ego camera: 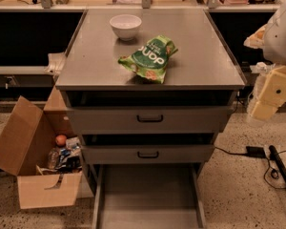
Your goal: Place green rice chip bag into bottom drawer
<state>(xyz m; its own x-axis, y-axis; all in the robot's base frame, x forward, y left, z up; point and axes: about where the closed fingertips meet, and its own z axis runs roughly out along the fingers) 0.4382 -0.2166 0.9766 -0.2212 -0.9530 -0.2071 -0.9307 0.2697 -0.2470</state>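
The tool (pixel 264 108) hangs right of the cabinet (pixel 109 120) (chip bag (pixel 150 58) on top).

A small white ceramic bowl (pixel 125 26) is set near the back of the flat grey metal cabinet top (pixel 200 56). Two grey upper drawers with dark handles (pixel 150 119) are stacked beneath it. An open brown cardboard box (pixel 24 147), in which a round orange object (pixel 61 140) is held, is placed on the speckled floor (pixel 238 194) at the left. A black power adapter (pixel 254 151) is laid at the right.

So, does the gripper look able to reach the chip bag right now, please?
Probably yes: the chip bag lies uncovered on the cabinet top, bowl behind it; the gripper hangs off the right edge.
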